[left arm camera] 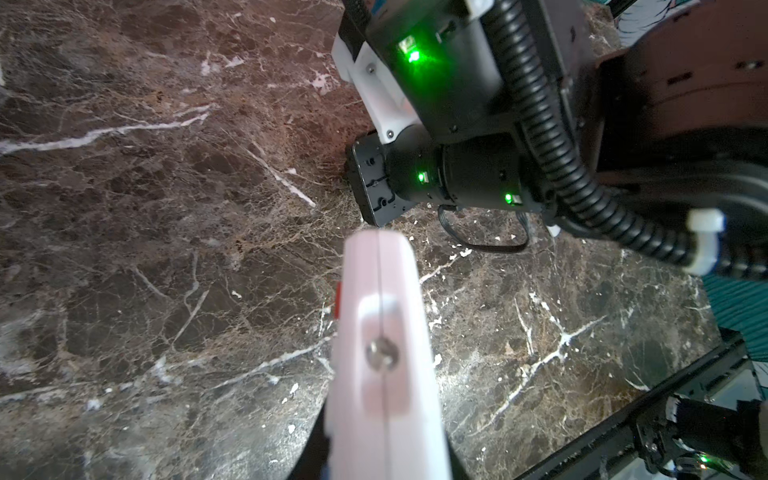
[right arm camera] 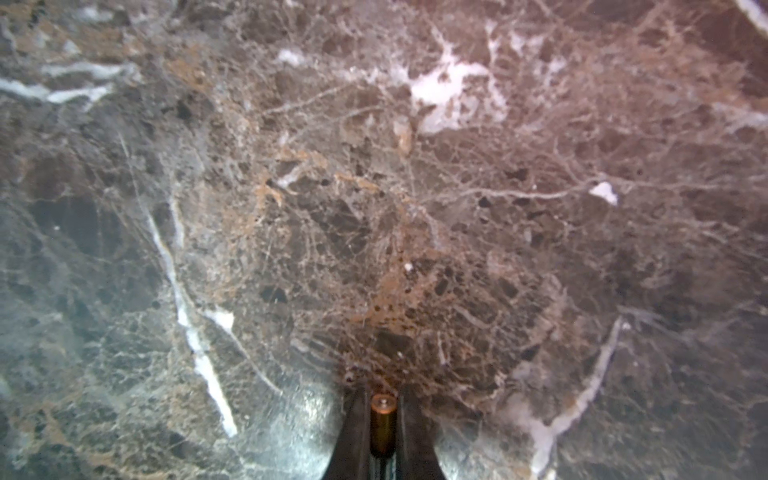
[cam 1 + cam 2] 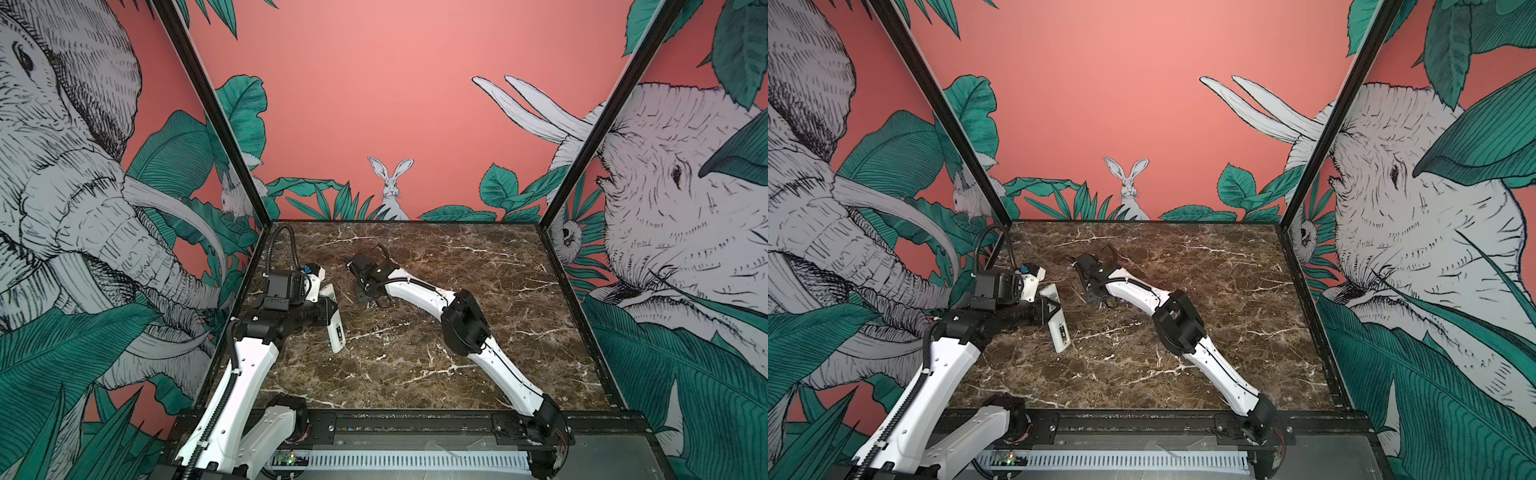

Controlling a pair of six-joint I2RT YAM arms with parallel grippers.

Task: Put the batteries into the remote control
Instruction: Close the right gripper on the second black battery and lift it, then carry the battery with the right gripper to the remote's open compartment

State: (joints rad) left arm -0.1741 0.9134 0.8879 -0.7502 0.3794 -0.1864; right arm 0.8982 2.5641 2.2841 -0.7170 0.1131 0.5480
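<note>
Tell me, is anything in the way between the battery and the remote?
Nothing visible is. The right end effector grips one battery, and only bare marble table lies between it and the remote control, which the left end effector holds.

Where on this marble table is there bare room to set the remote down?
Widest bare patch of the brown marble table: between the right arm and right wall. Also along the front edge. Crowded left of centre, where the left gripper holds the slim white remote control near the right gripper with its small dark battery.
</note>
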